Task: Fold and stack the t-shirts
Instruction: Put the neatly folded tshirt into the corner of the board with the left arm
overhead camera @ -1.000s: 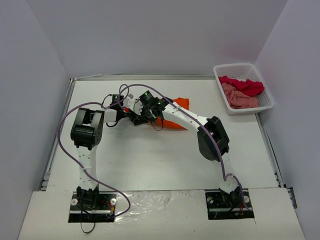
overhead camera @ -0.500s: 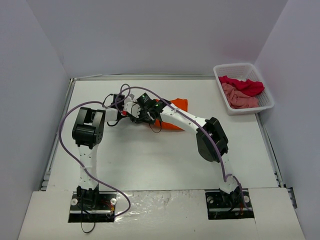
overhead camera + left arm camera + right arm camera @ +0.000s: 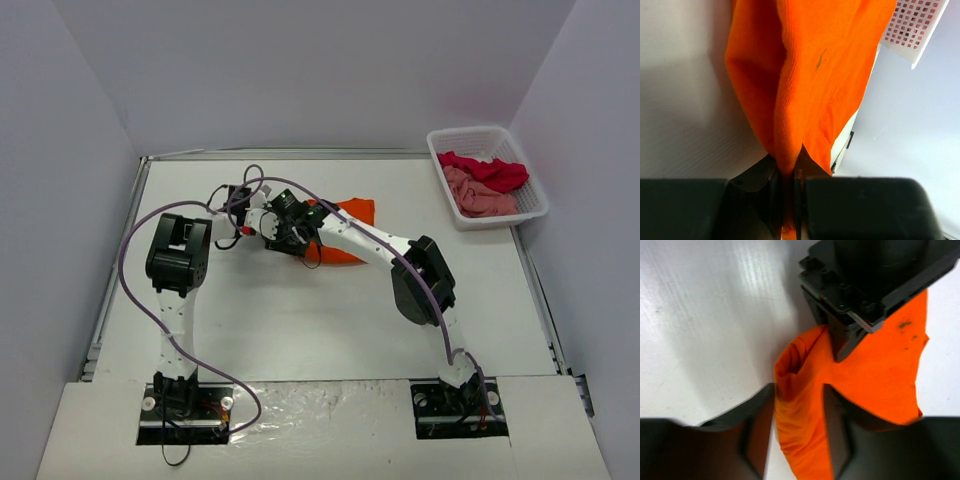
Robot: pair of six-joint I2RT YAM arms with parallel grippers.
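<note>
The orange t-shirt point(image 3: 348, 222) lies bunched at the back middle of the table, its left end hidden under both wrists. My left gripper point(image 3: 270, 222) is shut on a fold of the orange t-shirt point(image 3: 810, 75), the cloth pinched thin between its jaws point(image 3: 789, 167). My right gripper point(image 3: 797, 395) faces it with jaws parted, and a thick roll of the orange t-shirt point(image 3: 800, 430) lies between its fingers. The left gripper point(image 3: 840, 347) shows in the right wrist view, biting the same cloth. A crimson t-shirt point(image 3: 488, 171) and a pink t-shirt point(image 3: 478, 197) lie in the basket.
The white lattice basket point(image 3: 440, 150) stands at the back right against the wall, and its corner point(image 3: 912, 25) shows in the left wrist view. Grey walls close the table on three sides. Purple cables loop over the left arm point(image 3: 175, 262).
My left gripper has closed on the orange t-shirt. My right gripper, shut before, has parted its jaws. Both wrists and the cloth have stayed nearly in place.
</note>
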